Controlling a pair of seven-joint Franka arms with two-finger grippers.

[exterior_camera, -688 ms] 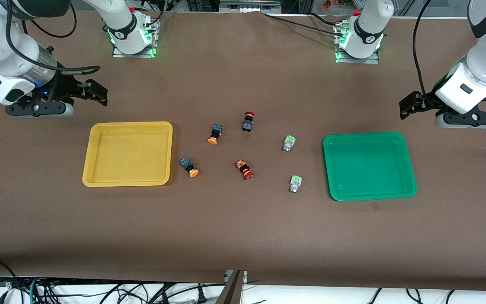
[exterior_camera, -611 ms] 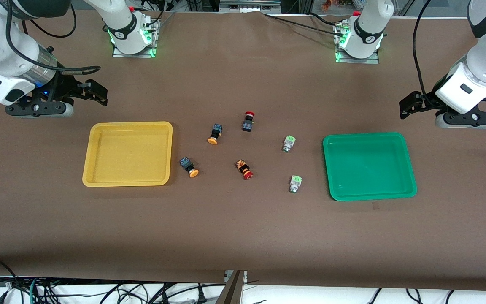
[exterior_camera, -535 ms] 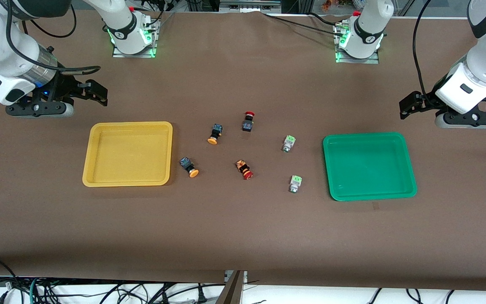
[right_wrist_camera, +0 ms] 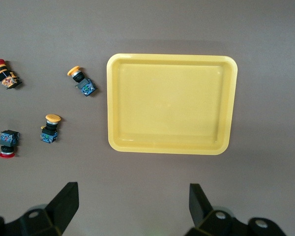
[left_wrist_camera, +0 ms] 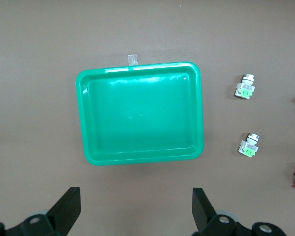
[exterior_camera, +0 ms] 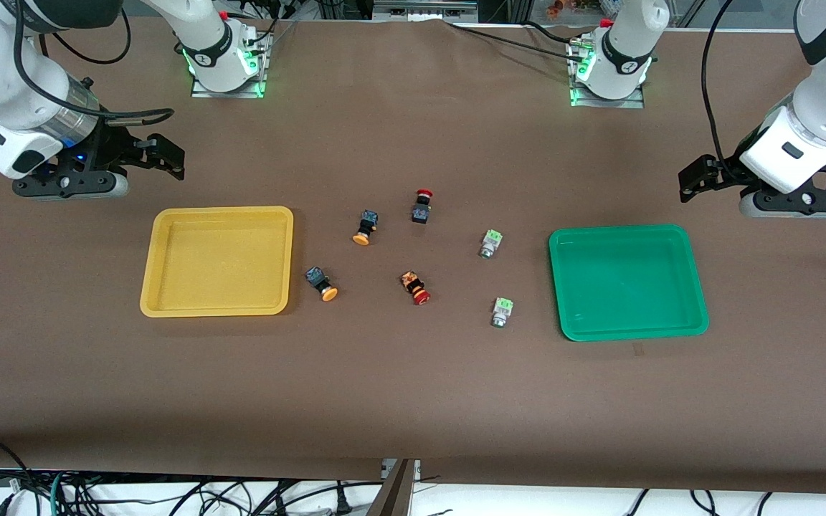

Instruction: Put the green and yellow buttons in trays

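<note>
Front view: no button trayed yet, all four placements outstanding. Shallow yellow plastic tray (exterior_camera: 217,261) and shallow green plastic tray (exterior_camera: 628,282) both empty. Two dark-bodied yellow-capped buttons (exterior_camera: 364,228) (exterior_camera: 320,283) on the brown table (exterior_camera: 413,387) beside the yellow tray; two silvery-white green-block buttons (exterior_camera: 489,243) (exterior_camera: 501,311) beside the green tray. Two red-capped switches (exterior_camera: 421,206) (exterior_camera: 415,287) in between, not for sorting. Right gripper (right_wrist_camera: 132,204) spread wide, over table by the yellow tray; left gripper (left_wrist_camera: 136,206) likewise spread, empty, by the green tray.
</note>
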